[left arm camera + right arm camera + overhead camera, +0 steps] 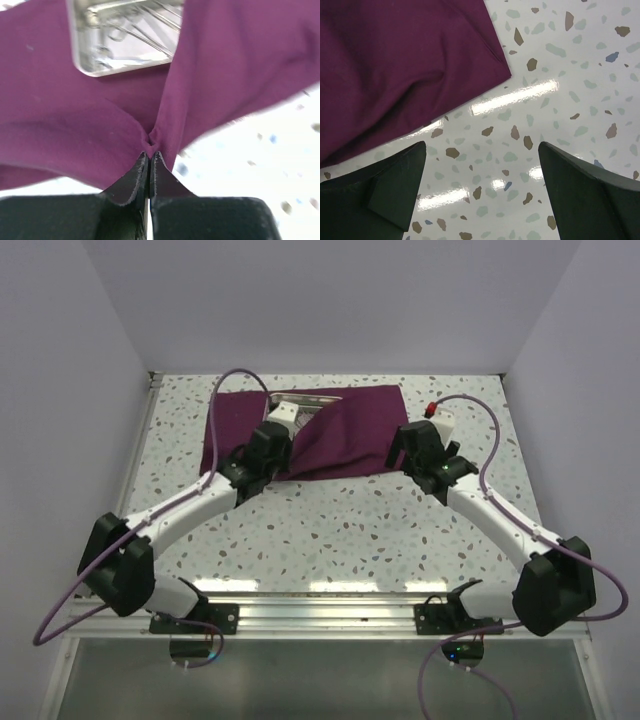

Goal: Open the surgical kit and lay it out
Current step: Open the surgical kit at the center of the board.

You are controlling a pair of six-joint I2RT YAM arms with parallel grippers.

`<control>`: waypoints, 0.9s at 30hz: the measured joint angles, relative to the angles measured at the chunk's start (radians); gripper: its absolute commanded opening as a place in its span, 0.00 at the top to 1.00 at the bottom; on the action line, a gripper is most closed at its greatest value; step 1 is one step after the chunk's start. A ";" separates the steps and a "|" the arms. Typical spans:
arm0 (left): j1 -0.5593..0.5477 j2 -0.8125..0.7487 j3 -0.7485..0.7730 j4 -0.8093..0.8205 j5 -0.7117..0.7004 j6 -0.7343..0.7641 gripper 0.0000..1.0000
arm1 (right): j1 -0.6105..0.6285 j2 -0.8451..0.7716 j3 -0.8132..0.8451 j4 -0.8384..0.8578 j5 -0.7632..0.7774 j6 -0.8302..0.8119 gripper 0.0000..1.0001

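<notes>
The dark purple cloth wrap lies at the back of the table, partly folded back. The shiny steel tray shows in the gap; in the left wrist view the tray holds thin silver instruments. My left gripper is shut on a pinched fold of the cloth, near its front edge, by the tray. My right gripper is open and empty above bare table, just right of the cloth's near right corner, which the gripper hides from above.
The speckled table is walled in white at the left, back and right. Purple cables loop from both arms. A metal rail runs along the near edge by the arm bases.
</notes>
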State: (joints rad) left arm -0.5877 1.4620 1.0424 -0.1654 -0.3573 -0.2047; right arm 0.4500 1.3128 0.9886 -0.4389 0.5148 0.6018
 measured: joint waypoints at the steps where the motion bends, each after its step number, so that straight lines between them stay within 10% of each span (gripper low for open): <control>1: -0.042 -0.040 -0.031 -0.011 -0.011 -0.023 1.00 | 0.000 -0.007 0.000 0.000 -0.003 0.000 0.02; 13: -0.415 -0.157 -0.386 -0.167 -0.159 -0.474 1.00 | 0.000 0.000 0.075 -0.024 -0.070 0.008 0.02; 23: -0.550 0.002 -0.406 -0.180 -0.312 -0.743 1.00 | 0.001 0.475 0.597 -0.036 -0.304 -0.009 0.01; 24: -0.556 0.019 -0.402 -0.177 -0.333 -0.764 0.95 | 0.001 0.528 0.649 -0.049 -0.323 -0.011 0.02; 26: -0.567 0.037 -0.401 -0.168 -0.367 -0.796 0.39 | 0.002 0.626 0.732 -0.062 -0.362 -0.014 0.02; 27: -0.570 0.043 -0.402 -0.156 -0.381 -0.819 0.38 | 0.002 0.666 0.759 -0.069 -0.379 -0.016 0.02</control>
State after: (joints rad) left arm -1.1572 1.5051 0.6403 -0.3218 -0.7383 -1.0237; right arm 0.4515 1.9785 1.7477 -0.5083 0.1356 0.5861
